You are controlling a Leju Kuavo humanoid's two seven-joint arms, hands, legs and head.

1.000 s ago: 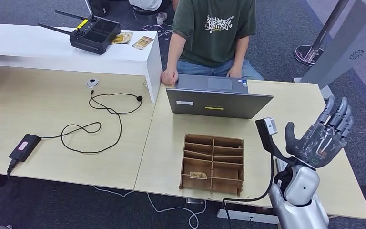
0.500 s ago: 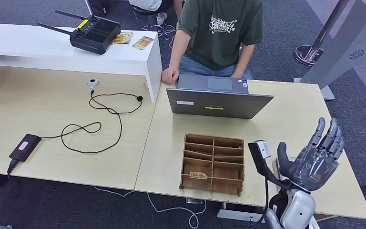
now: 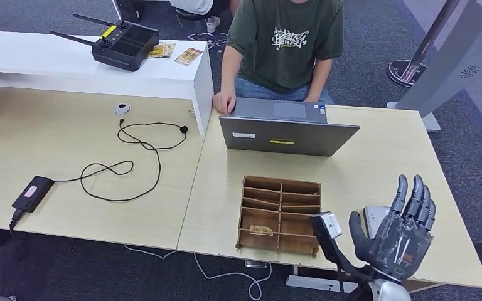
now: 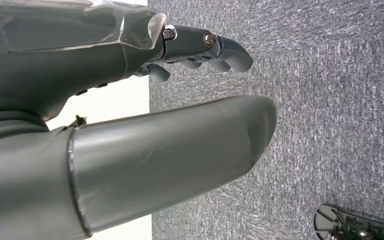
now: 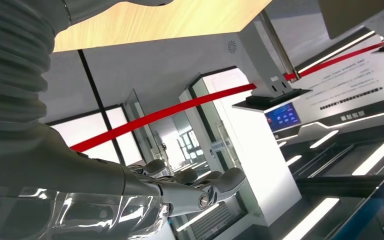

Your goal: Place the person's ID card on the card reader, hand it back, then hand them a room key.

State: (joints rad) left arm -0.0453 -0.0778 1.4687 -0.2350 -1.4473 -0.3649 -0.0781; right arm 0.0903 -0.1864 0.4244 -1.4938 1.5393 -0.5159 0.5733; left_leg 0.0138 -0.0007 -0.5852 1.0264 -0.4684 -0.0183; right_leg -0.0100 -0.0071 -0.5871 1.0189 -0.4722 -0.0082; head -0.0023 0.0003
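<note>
My right hand (image 3: pixel 400 229) is raised over the table's front right corner, fingers spread and upright, holding nothing; it appears again in the right wrist view (image 5: pixel 180 192). A flat light-grey device (image 3: pixel 373 216), likely the card reader, lies on the table just behind that hand, partly hidden by it. A wooden divided box (image 3: pixel 281 184) stands left of the hand, with a small card (image 3: pixel 261 230) in its front left compartment. Two cards (image 3: pixel 188 56) lie on the white counter. My left hand (image 4: pixel 130 100) hangs over grey carpet, fingers loosely extended and empty.
A person in a green shirt (image 3: pixel 285 44) sits behind a grey laptop (image 3: pixel 285 135), one hand (image 3: pixel 223 101) on the table. A black controller (image 3: pixel 124 42) sits on the white counter. A black cable (image 3: pixel 132 166) and adapter (image 3: pixel 32 193) lie at left.
My right hand has dropped and come back toward the table's front edge, staying spread and empty. The person has shifted slightly behind the laptop.
</note>
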